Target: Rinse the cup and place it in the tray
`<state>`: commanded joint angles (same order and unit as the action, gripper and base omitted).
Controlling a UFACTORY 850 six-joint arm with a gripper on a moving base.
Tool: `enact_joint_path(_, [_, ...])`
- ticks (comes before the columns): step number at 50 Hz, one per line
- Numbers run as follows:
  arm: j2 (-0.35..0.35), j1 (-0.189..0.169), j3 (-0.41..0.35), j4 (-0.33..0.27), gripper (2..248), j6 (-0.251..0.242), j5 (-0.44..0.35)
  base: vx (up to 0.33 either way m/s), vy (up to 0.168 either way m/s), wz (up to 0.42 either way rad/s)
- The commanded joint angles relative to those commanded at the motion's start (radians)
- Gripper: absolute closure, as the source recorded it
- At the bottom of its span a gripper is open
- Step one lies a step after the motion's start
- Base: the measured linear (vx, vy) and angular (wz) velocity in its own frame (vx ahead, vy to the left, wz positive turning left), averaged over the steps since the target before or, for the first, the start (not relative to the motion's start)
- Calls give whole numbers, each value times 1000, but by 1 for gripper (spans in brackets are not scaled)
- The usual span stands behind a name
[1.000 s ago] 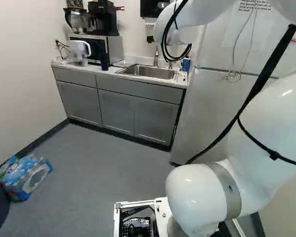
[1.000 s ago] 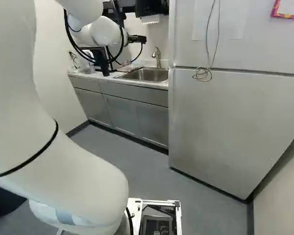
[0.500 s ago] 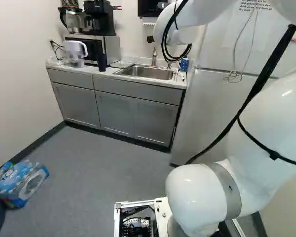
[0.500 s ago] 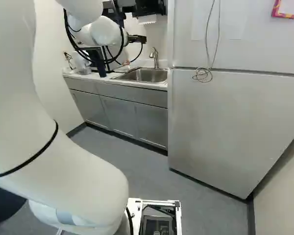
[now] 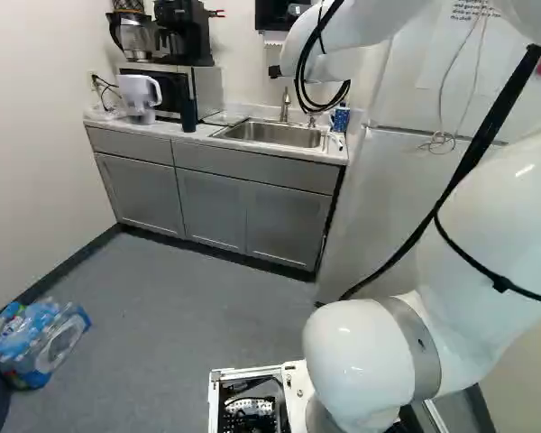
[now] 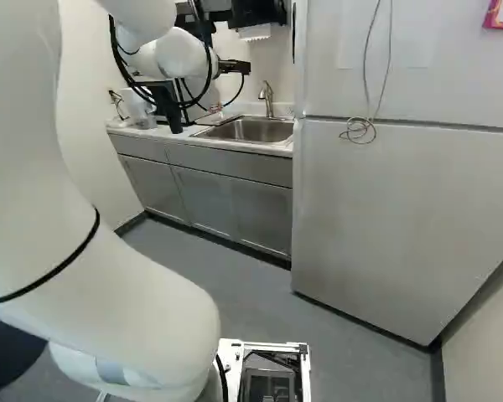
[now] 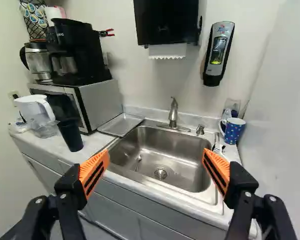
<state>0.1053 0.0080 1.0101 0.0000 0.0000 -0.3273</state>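
Approaching the sink area is the step in hand, judged from the unladen gripper (image 7: 156,154) and from the cups standing on the counter (image 7: 93,145). The two fingers are spread wide, with nothing between their orange pads (image 7: 94,174); in the wrist view they frame the sink (image 7: 182,175), which lies ahead and well apart from them. Two vessels could answer to the task's cup: the blue dotted mug (image 7: 234,131), upright on the refrigerator (image 6: 386,218) side of the sink, its handle toward the basin, and the dark tumbler (image 7: 71,136), upright on the opposite side, near the microwave (image 7: 99,102). The mug is the likelier reading, but the pictures do not settle it. A shallow metal tray (image 7: 121,124), the probable final location, lies beside the sink between the faucet (image 7: 173,114) and the microwave. Next, the base should close the distance to the counter and align the gripper with the selected cup before any grasp is attempted. If the mug is selected, lower the fingers around its body or handle, keeping clear of the clear glass (image 7: 232,106) behind it and of the refrigerator alongside. Rinsing under the faucet and placing in the tray should follow only after a firm grip.
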Motion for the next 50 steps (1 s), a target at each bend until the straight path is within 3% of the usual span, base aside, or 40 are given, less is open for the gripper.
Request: enact_joint_path(50, [0,0,0,0,3,0,0,101,74,-15])
